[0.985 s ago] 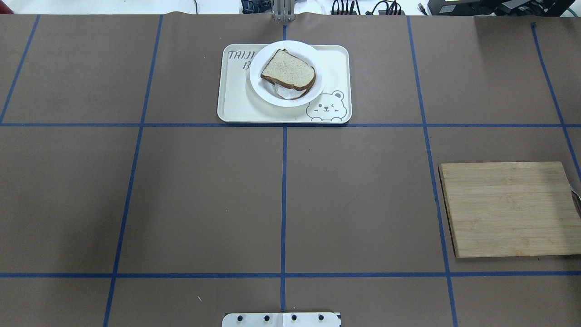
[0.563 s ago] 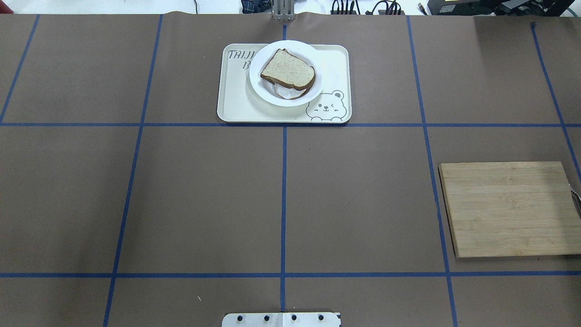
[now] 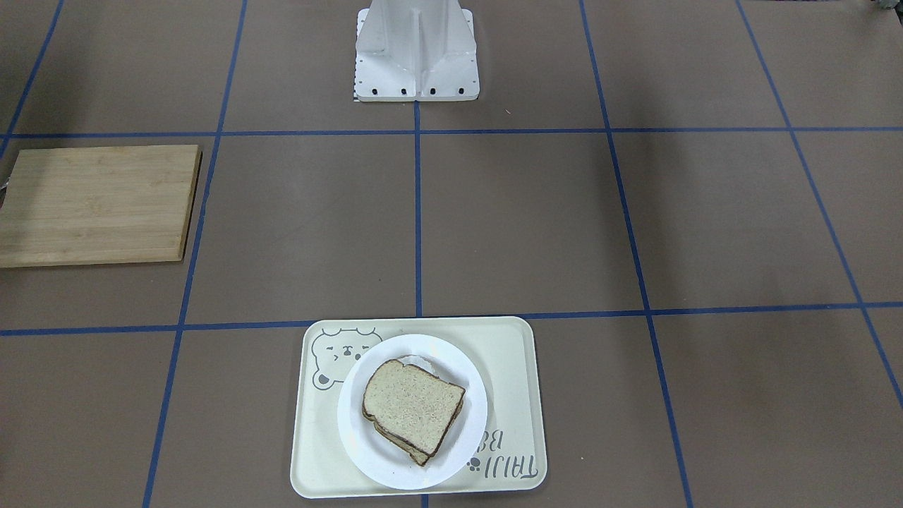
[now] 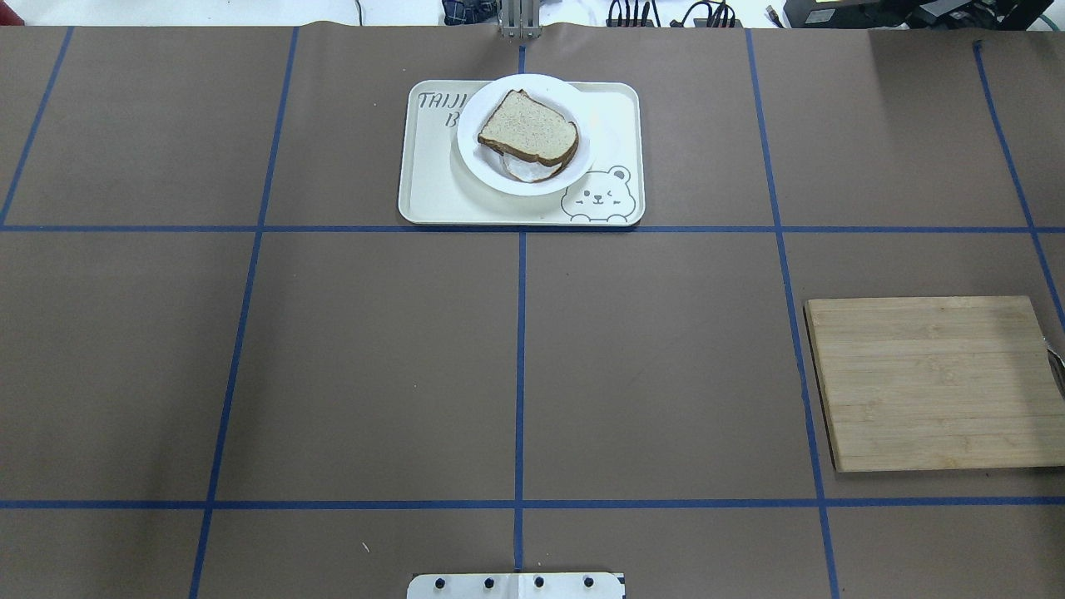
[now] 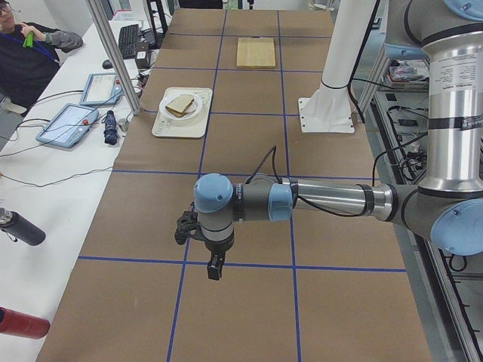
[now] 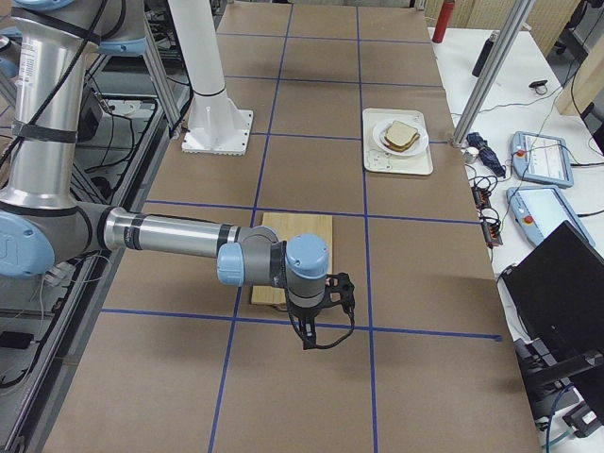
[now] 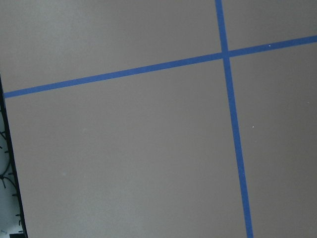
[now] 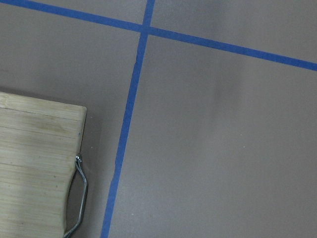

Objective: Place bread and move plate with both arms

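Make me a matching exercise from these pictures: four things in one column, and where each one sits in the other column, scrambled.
Column one
1. pale speckled bread slice with dark brown crust
2. round glossy white plate
3. cream rectangular tray with a bear drawing
4. rectangular bamboo cutting board

Column two
A. alone, off to the robot's right
B. resting on the tray
C. top of the stack on the plate
D. underneath the plate

Pairs: 1-C, 2-B, 3-D, 4-A
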`<action>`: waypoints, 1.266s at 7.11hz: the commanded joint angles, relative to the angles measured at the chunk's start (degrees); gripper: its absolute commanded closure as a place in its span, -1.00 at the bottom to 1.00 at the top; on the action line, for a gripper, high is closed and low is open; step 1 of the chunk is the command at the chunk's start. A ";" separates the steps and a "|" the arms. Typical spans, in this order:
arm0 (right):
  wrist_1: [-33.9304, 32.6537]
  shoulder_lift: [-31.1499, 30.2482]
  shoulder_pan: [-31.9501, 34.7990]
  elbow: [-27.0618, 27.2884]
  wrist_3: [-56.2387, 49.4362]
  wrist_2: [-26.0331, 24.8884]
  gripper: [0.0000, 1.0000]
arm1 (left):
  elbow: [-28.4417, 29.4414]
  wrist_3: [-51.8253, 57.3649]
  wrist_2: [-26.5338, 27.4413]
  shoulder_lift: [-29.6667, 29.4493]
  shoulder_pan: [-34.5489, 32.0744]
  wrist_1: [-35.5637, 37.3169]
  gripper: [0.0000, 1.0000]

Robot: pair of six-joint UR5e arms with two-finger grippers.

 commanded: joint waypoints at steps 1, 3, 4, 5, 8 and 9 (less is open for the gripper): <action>0.06 -0.28 0.31 -0.19 -0.16 -0.25 -1.00 | -3.74 0.26 -4.56 3.63 -0.03 -0.11 -0.96; -0.73 -0.28 0.57 -0.45 -0.24 -0.52 -1.00 | -3.50 0.35 -4.04 4.44 -0.12 -0.11 -0.96; -0.82 -0.10 1.09 -2.72 0.02 -0.34 -1.00 | -3.50 0.35 -3.96 5.05 -0.03 -0.11 -0.96; -0.73 -0.71 3.01 -2.74 0.02 -0.60 -1.00 | -3.50 0.35 -4.30 5.06 -0.12 -0.11 -0.96; -0.12 -2.65 5.32 -2.31 -0.16 -2.10 -1.00 | -3.24 0.26 -4.40 6.29 -0.21 -0.11 -0.96; -0.12 -2.56 5.32 -2.13 0.28 -2.19 -1.00 | -3.50 0.35 -4.05 7.16 -0.21 -0.11 -0.96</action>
